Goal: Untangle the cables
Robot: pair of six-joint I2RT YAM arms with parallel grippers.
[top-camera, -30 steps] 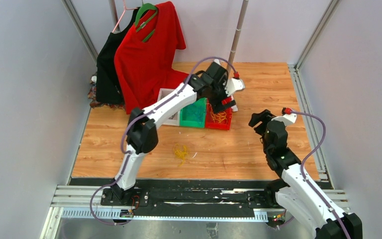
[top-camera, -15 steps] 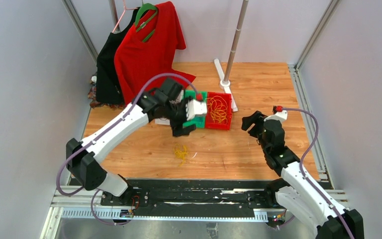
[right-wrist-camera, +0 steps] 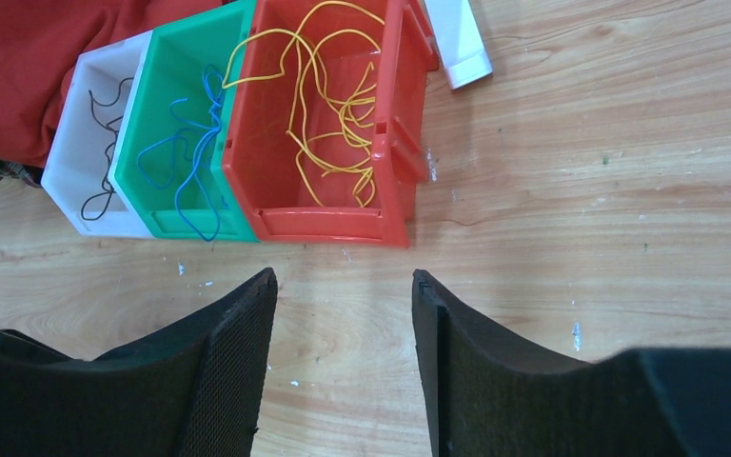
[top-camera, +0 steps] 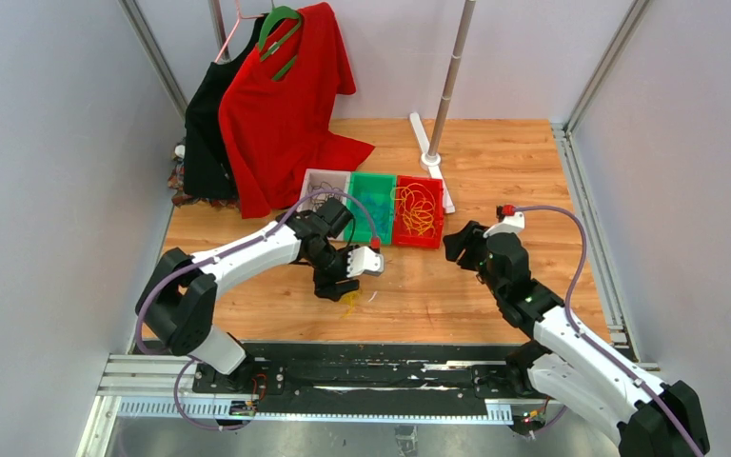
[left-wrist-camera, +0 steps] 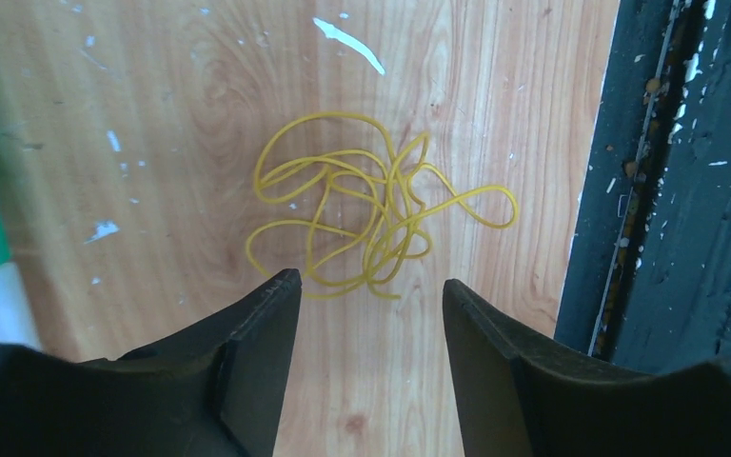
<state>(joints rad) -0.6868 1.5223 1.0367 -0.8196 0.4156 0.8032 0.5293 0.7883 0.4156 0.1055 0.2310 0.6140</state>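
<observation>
The scuffed wooden worktop (top-camera: 533,162) carries a loose yellow cable tangle (left-wrist-camera: 371,224) near its front edge. A white bin (right-wrist-camera: 105,227), green bin (right-wrist-camera: 200,227) and red bin (right-wrist-camera: 324,224) touch in a row, with seemingly a pole's white foot (top-camera: 428,152) beside them.

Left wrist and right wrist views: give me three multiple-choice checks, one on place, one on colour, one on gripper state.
1. The loose yellow cable lies: A in a bin; B on the table just ahead of the left gripper; C lifted off the table.
2. The cables in the green bin are: A yellow; B black; C blue.
3. The left gripper is: A open, holding nothing; B shut on the cable; C out of view.
Answers: 1 B: it lies flat on the wood ahead of the gripper. 2 C: blue loops show there. 3 A: its jaws stand apart, gripping nothing.
</observation>
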